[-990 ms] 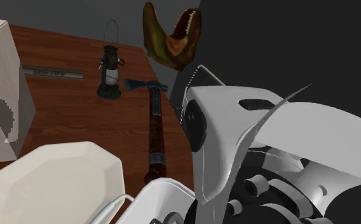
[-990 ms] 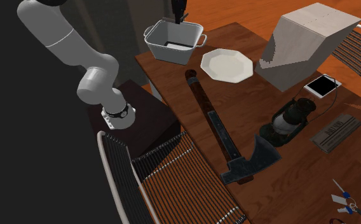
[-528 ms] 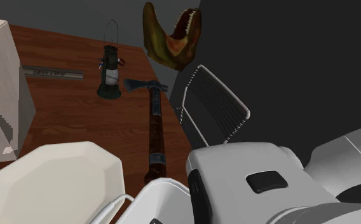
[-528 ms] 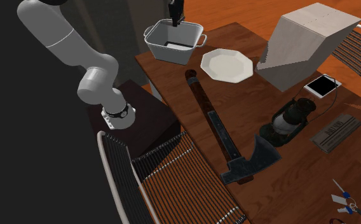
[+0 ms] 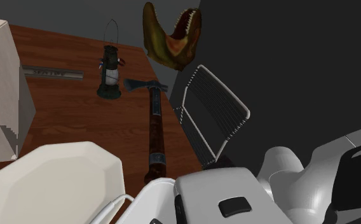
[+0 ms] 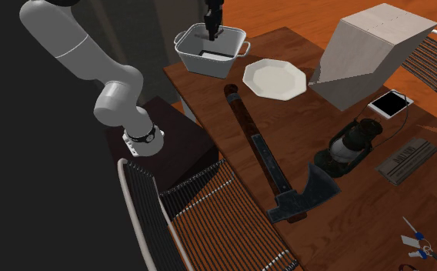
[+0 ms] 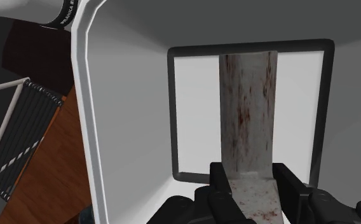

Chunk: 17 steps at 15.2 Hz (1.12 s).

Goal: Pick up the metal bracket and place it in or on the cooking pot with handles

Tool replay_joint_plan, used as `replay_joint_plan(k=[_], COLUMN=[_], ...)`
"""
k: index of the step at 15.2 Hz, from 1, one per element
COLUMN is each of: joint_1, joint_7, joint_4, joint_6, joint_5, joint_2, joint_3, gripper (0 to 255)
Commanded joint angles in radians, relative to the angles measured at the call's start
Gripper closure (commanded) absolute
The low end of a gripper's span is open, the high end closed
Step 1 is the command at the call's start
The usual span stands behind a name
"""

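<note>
- While the claw (image 7: 250, 172) hangs inside the mouth of the pot (image 7: 125, 127), its two fingers are clamped on the bracket (image 7: 246, 108), one pressed against each long edge.
- The bracket is a pale strip flecked with reddish stains. It runs straight out past the fingertips, over the pot's pale, dark-edged floor.
- I cannot tell whether the bracket's far end touches that floor.
- The pot's grey wall rises close beside the claw, with its white rim behind.
- In the second exterior view, the claw (image 6: 212, 23) points down into the pot (image 6: 198, 61), which stands at a corner of the table (image 6: 317, 192).
- A white plate (image 6: 273, 79) lies near the claw, just beside the pot on that view's right.
- An axe (image 6: 259, 150) has its handle end near the pot, and its head lies well apart from the claw.
- A lantern (image 6: 351, 142) and a pale block (image 6: 371, 46) stand well apart from the claw.
</note>
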Motion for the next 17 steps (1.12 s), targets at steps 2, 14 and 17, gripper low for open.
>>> replay_joint_plan(k=[2,14,17], joint_1=[0.0,-0.01,-0.013], joint_7=[0.0,0.018,0.024], joint_4=[-0.002,0.126,0.162], joint_6=[0.002,-0.096,-0.123], joint_5=[0.0,-0.02,-0.026], joint_2=[0.0,0.036,0.048], joint_3=[0.0,0.011,0.016], gripper=[255,0,0])
